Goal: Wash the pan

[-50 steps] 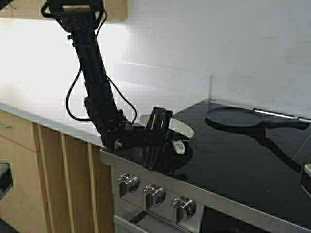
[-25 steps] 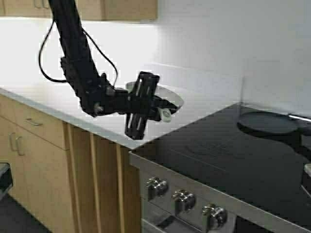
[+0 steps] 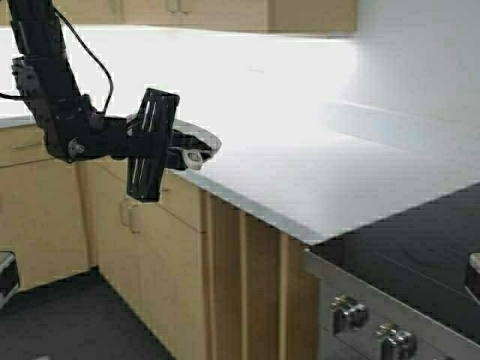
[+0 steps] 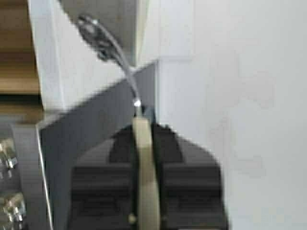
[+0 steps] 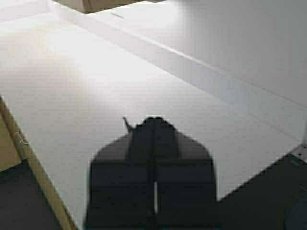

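My left gripper (image 3: 182, 153) is shut on the short white handle of the cream-white pan (image 3: 201, 140), and the pan hangs level over the front edge of the countertop at the left of the high view. The handle's end with its hole (image 3: 194, 157) sticks out past the fingers. In the left wrist view the cream handle (image 4: 145, 163) stands clamped between the two black fingers (image 4: 103, 177), and the pan beyond it shows only edge-on. My right gripper (image 5: 153, 120) is shut on nothing above the white countertop.
A long white countertop (image 3: 337, 172) runs across the view above wooden cabinet fronts (image 3: 172, 247). The black stove top with its knobs (image 3: 397, 341) sits at the lower right. Upper cabinets (image 3: 225, 9) line the top, and dark floor (image 3: 67, 322) lies at the lower left.
The robot has driven left: the stove slid to the right edge, the black pan left the view, and more countertop and cabinets appeared. The left gripper kept its hold on the pan.
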You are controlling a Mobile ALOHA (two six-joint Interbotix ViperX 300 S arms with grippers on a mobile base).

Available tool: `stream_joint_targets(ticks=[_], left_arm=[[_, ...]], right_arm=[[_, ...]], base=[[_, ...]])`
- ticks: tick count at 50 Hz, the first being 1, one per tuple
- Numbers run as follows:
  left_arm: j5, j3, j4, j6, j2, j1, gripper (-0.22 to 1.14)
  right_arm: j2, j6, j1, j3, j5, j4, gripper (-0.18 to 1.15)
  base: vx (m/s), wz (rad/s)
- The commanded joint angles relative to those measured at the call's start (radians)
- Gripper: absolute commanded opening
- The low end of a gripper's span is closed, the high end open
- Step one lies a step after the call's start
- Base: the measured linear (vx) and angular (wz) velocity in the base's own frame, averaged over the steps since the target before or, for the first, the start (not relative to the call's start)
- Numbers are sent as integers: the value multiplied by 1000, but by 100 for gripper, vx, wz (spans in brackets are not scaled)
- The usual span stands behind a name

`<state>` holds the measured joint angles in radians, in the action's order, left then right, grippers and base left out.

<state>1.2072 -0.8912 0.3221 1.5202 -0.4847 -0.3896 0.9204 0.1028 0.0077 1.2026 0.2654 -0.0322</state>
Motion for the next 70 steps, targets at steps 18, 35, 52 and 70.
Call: stream_joint_targets(ticks=[18,35,52,70], left_arm=[[81,18,25,-18,-15,17,2],[178,-12,23,-14,-34,18,2],[179,-20,11,-8,-29,18,2],[178,-26,26,-9,-9,25,2]], right_arm=[[-29,-5,32,-15,2,-58,6],[-18,0,37,-17,-2,-58,6],[-14,2,104,-17,-17,-60,6],[-32,-3,103,-15,-9,-60,6]], base=[[13,52],[16,59],[17,67],[16,54]])
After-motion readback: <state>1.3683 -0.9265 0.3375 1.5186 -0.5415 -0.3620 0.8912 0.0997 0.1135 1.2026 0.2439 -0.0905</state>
